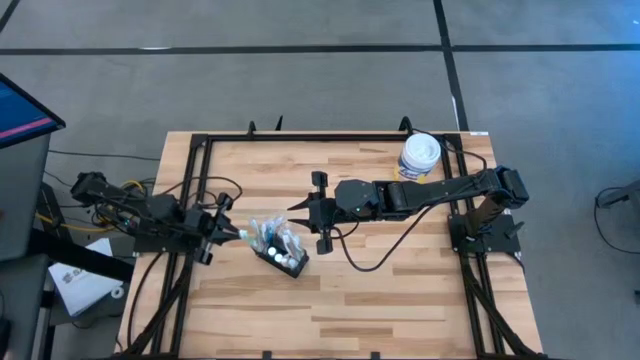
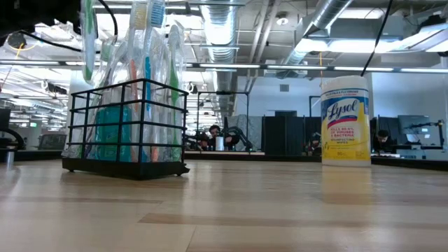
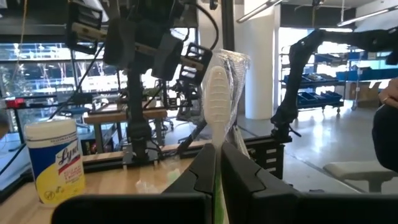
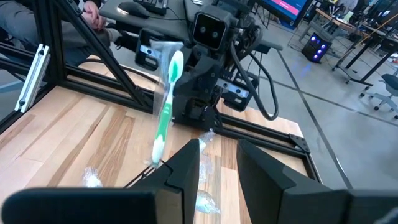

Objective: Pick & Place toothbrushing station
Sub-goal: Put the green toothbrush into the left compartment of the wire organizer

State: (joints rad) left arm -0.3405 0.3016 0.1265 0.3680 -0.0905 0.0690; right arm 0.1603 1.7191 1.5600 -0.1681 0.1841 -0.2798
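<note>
Left gripper (image 3: 219, 149) pressed together on the thin green handle of a wrapped toothbrush (image 3: 217, 99), head standing just above the fingertips in the left wrist view. Sits at 9 o'clock of the toothbrushing station (image 1: 282, 253), just beside it in the high view. Right gripper (image 4: 217, 146) parted with nothing between the fingers, aimed at that same toothbrush from the other side. Hangs near 1 o'clock of the station, apparently a little above it. Station itself upright on the table (image 1: 400, 290), slightly toward 9 o'clock of the table's middle: a black wire holder bristling with wrapped brushes, flat on the wood in the low view. Yellow wipes canister (image 1: 420, 155) well apart at 2 o'clock, near the far right corner. By the look of it, well into the job: station already full of brushes, one more picked, so its placing left to do. The clamped brush has its lower end free of the holder. Neither gripper's fingers to be made out in the low view, only dark shapes at the top edge.
</note>
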